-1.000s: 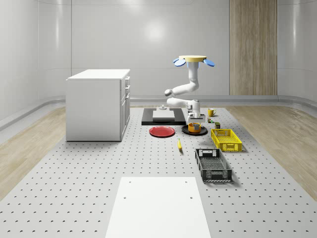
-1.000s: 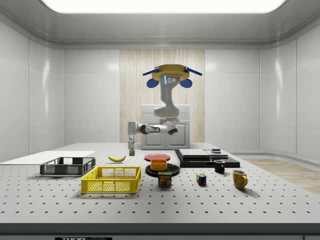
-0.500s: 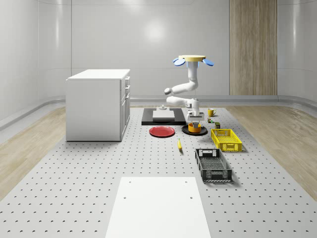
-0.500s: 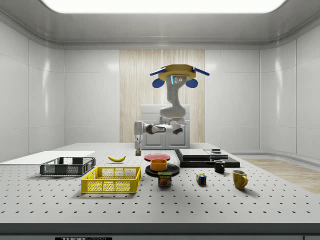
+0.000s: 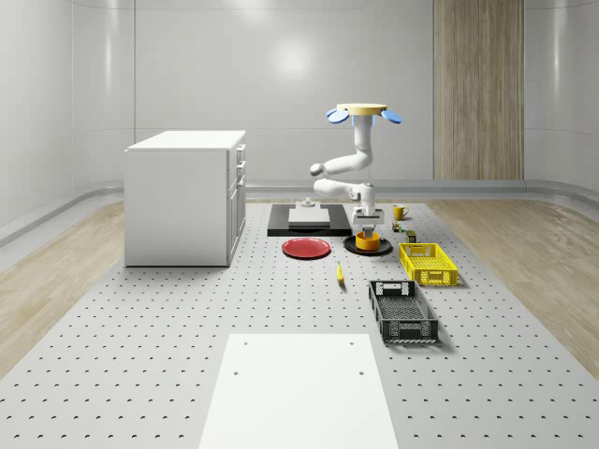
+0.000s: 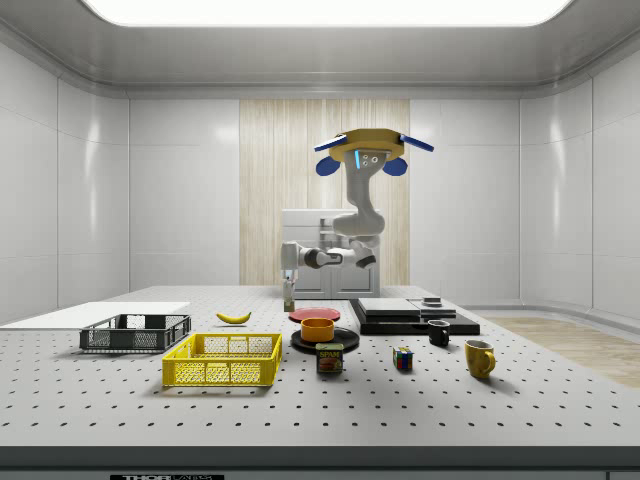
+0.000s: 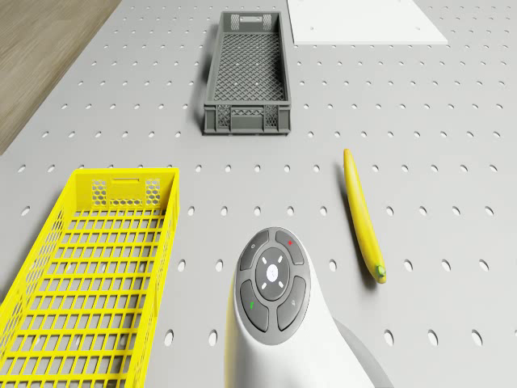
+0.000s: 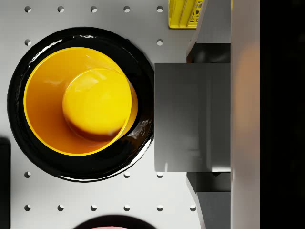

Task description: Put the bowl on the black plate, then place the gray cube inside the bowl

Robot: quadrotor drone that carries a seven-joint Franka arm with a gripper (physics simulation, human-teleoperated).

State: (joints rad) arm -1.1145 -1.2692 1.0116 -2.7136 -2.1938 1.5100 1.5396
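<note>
1. On the side view's left, a dark crate (image 6: 135,333), a banana (image 6: 234,318) and a yellow crate (image 6: 222,360) lie on the bench (image 6: 80,400). None of them belongs to the task, and none carries any writing.
2. Right of them hangs the pincer (image 6: 289,300), pointing down. In the wrist view its fingers (image 8: 214,28) are closed narrowly on the gray cube (image 8: 186,117), which is held off the bench.
3. Next right is the bowl (image 6: 318,328), sitting upright on the black plate (image 6: 350,340), so I judge the first step done. The step in hand is carrying the cube to the bowl.
4. Seen along the pincer, the cube sits just beside the bowl's rim, overlapping the plate's edge and not yet over the opening. The next move calls for a short sideways shift to centre it over the bowl, then a descent and a release low enough that the cube does not bounce out.
5. In front of the plate stands a can (image 6: 330,357) whose label appears to read "SPAM".
6. Further right, the drone (image 6: 373,150) hovers high above the bench, roughly over the black slab (image 6: 410,320).
7. A colored puzzle cube (image 6: 402,359), a black mug (image 6: 438,333) and a yellow mug (image 6: 479,358) show no legible lettering.
</note>
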